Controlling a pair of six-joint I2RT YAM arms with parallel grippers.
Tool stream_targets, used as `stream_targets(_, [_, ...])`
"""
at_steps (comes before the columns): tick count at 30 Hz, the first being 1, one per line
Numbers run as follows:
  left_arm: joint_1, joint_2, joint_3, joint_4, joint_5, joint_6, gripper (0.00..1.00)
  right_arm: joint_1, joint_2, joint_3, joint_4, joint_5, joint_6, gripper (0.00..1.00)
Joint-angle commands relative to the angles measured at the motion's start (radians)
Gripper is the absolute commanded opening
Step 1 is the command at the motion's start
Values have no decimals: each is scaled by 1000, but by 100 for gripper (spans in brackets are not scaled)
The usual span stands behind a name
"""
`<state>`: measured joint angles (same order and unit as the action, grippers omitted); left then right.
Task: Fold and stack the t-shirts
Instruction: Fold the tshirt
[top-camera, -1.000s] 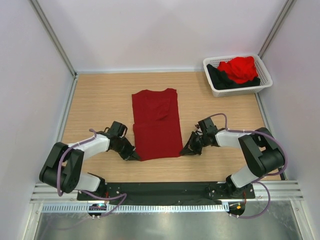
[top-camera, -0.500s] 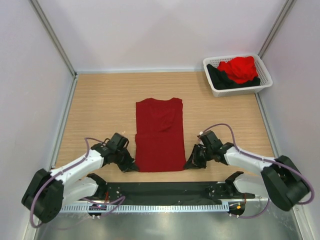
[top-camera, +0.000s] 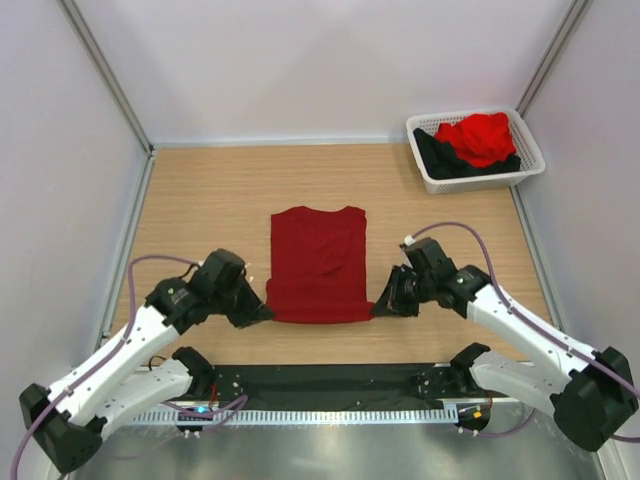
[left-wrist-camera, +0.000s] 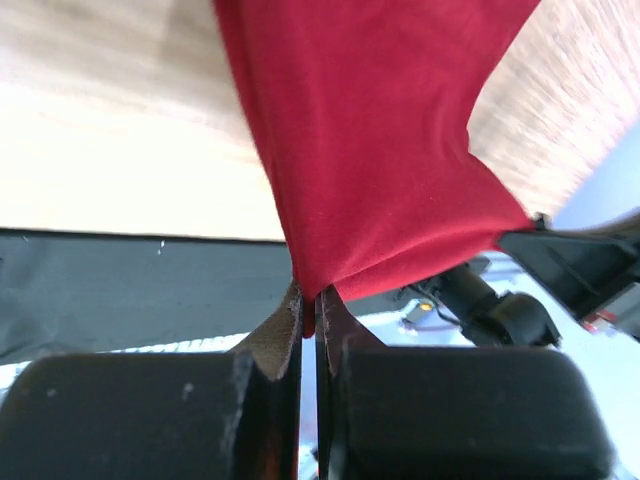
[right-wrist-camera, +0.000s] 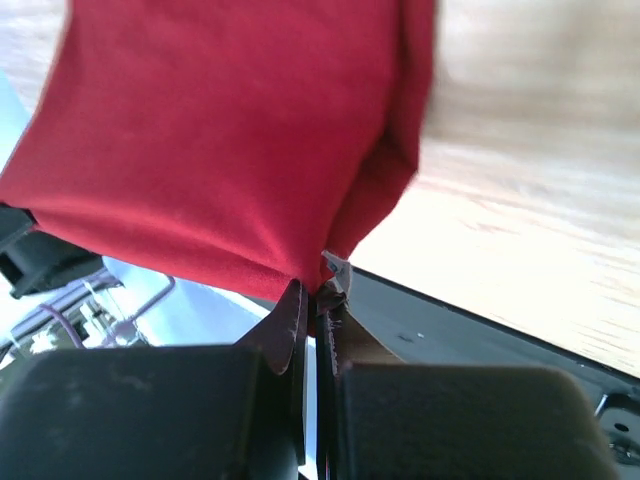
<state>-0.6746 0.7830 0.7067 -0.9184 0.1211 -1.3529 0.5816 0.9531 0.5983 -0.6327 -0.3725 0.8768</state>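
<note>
Crimson t-shirt nipped by mere slivers of near corners in left gripper and right gripper (both clenched on cloth), risked slipping or skewing fold under uneven pull.

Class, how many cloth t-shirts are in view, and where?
3. The dark crimson cloth t-shirt lies on the wooden table; the bright red t-shirt and black t-shirt sit in the white plastic basket. Others may hide beneath.

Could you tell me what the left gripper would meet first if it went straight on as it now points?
The left gripper points into the dark crimson t-shirt it pinches. What it would meet beyond that cloth is unclear, as is the depth.
</note>
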Motion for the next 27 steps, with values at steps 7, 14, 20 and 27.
stream_targets(7, [102,376,405,-100,-127,308,0,-11,240,363,-59,110,-87,1])
stream_targets(14, [306,560,574,-40,14,472,0,-29,393,526,-36,118,-111,1])
stream_targets(20, [357,703,685,-22,115,560,0,-77,486,626,-19,99,-145,1])
stream_targets(27, [372,821,806,15,169,586,0,-152,561,707,-25,72,-170,1])
